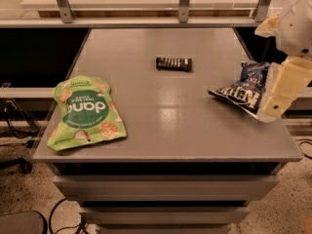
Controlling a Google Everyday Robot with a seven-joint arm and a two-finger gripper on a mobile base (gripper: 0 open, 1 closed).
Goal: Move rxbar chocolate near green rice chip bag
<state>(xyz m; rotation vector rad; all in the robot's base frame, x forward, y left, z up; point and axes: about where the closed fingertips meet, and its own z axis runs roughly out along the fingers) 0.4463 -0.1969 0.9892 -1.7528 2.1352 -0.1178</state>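
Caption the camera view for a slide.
Grey table with rxbar chocolate centre-back, green rice chip bag front-left, blue chip bag right, pincer beside it.

The grey tabletop (pixel 170 118) carries three things, all well apart. The green rice chip bag (pixel 85 112) lies flat at the near left corner, its printed face up (the lettering reads upside down from here). The rxbar chocolate (pixel 173 63) lies flat toward the far middle, long side running left to right. A dark blue chip bag (pixel 243 87) rests crumpled at the right edge. The gripper (pixel 278 99) hangs at that right edge, just beside the blue bag.
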